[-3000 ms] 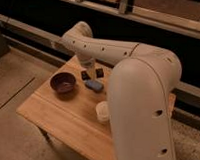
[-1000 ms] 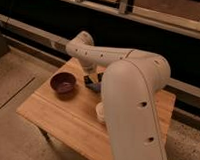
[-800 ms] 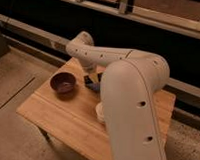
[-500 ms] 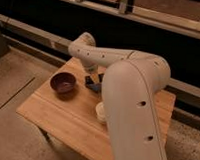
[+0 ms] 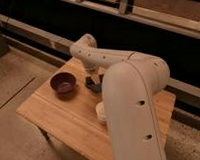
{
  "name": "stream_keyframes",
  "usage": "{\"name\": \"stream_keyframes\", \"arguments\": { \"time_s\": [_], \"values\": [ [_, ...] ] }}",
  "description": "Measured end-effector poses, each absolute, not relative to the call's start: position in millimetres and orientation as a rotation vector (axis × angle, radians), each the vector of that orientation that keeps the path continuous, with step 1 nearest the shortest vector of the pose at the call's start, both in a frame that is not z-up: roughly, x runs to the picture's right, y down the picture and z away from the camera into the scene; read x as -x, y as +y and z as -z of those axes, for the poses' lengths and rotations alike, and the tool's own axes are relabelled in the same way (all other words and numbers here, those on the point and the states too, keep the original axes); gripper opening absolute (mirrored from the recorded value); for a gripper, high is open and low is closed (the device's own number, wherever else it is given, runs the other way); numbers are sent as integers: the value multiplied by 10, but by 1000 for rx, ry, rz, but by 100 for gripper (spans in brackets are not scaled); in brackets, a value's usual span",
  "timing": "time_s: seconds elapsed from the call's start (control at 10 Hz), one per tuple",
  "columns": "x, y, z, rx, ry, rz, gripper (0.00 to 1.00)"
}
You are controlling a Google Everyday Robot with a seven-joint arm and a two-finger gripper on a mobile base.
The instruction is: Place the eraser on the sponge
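On the wooden table, my gripper reaches down from the white arm's bent elbow just right of the dark maroon bowl. Directly beneath it sits a small dark block, the eraser. It touches the left edge of the flat blue sponge. I cannot tell whether the eraser is held, or whether it rests on the sponge or beside it. The arm's big white forearm hides the table to the right of the sponge.
The dark maroon bowl stands to the left of the gripper. A white cup peeks out from behind the forearm, nearer the front. A dark rail and wall run behind the table; bare floor lies to the left.
Since three seconds ago the arm has lowered the gripper toward the spot with the dark block and sponge. Over the last second it has hardly moved.
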State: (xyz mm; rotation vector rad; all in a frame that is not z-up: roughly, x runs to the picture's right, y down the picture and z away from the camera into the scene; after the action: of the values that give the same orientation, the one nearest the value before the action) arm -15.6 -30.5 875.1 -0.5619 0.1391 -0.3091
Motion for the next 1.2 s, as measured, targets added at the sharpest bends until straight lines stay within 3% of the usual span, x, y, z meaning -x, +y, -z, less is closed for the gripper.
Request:
{"name": "stream_keyframes", "arguments": {
  "time_s": [1.2],
  "values": [
    [251, -221, -9004, 605, 147, 352, 0]
  ]
}}
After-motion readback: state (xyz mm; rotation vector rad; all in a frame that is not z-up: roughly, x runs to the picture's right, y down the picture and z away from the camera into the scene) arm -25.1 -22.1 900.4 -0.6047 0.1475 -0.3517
